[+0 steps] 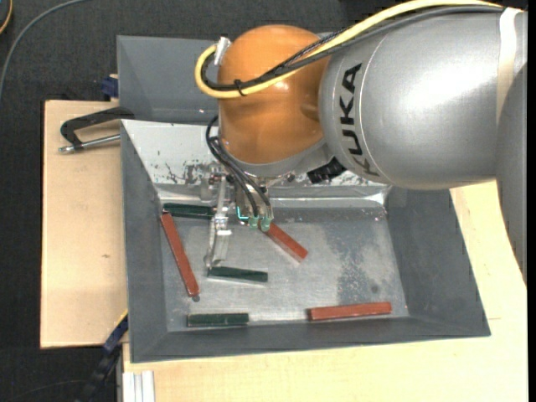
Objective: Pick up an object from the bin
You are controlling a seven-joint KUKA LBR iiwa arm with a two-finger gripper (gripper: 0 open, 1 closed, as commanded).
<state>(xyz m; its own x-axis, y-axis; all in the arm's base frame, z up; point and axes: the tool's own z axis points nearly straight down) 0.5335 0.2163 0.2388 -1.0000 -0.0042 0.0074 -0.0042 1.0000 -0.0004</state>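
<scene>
- Your hand (pixel 223 243) is hanging low in the middle of the bin (pixel 435 249), under the orange cover (pixel 268 90). You are not getting a clear look at it, so I cannot tell if it is apart or together. I am seeing nothing held in it.
- Its tip is sitting just above a dark green stick (pixel 239 275) that is lying flat on the bin floor. A short red stick (pixel 286 242) is lying near it on the right.
- If you are going for that green stick, it may be sliding away from you, because it is thin and lying flat on smooth metal.
- You may also be bumping the short red stick, since it is lying so near.
- Farther out, a long red stick (pixel 180 254) is lying on the left, and another red stick (pixel 348 311) is lying along the front.
</scene>
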